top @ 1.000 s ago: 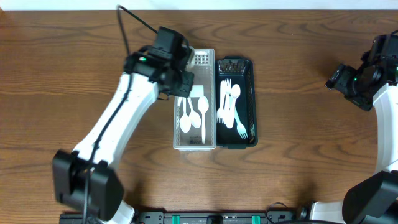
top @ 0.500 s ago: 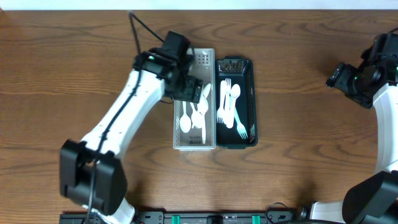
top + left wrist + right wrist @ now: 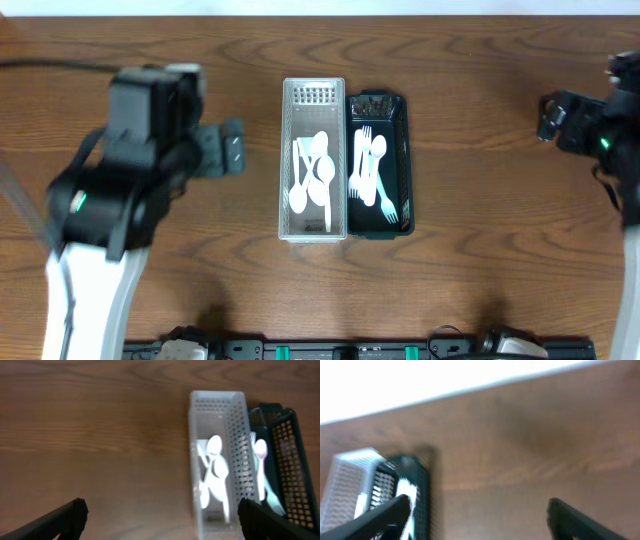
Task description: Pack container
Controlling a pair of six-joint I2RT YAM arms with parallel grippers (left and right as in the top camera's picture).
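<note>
A white perforated container [image 3: 313,86] stands at the table's middle with several white spoons [image 3: 318,172] lying in it. Touching its right side is a black mesh container [image 3: 405,150] holding white and pale-green forks and spoons [image 3: 368,170]. My left gripper [image 3: 236,148] hangs open and empty to the left of the white container [image 3: 216,396], and the spoons [image 3: 214,462] show in the left wrist view past my left gripper [image 3: 160,510]. My right gripper [image 3: 545,118] is open and empty far to the right. In its own view my right gripper [image 3: 479,506] looks toward the black container [image 3: 422,485].
Bare brown wood table [image 3: 480,230] surrounds both containers. The table's far edge [image 3: 470,385] meets a white surface behind it. The left arm's black cable [image 3: 50,66] runs along the far left.
My left gripper was shut over the white container; it opened, left a spoon in there and pulled back left and up. My right gripper opened a little wider and rose well up.
</note>
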